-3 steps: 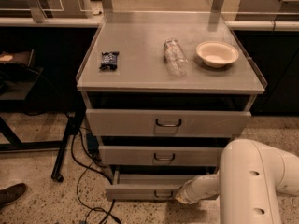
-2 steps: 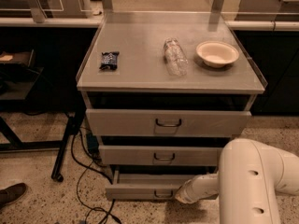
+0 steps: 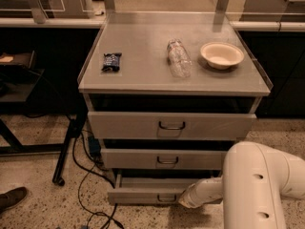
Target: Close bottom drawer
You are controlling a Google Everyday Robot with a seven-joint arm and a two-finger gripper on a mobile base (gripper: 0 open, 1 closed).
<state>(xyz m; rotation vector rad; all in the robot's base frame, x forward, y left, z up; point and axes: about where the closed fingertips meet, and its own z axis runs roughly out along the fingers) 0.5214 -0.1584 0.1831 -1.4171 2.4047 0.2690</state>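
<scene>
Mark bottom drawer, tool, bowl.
bottom drawer (image 3: 136, 196): camera view, front panel, left half.
tool (image 3: 186, 202): camera view, tip, at the drawer front's right end.
bowl (image 3: 222, 55): camera view, inner floor.

Grey cabinet top with dark packet, clear bottle, cream bowl; gripper down at bottom drawer front.

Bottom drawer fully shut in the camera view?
No, the bottom drawer juts out past the middle drawer, its tray showing, with the gripper at its front, beside the handle.
</scene>
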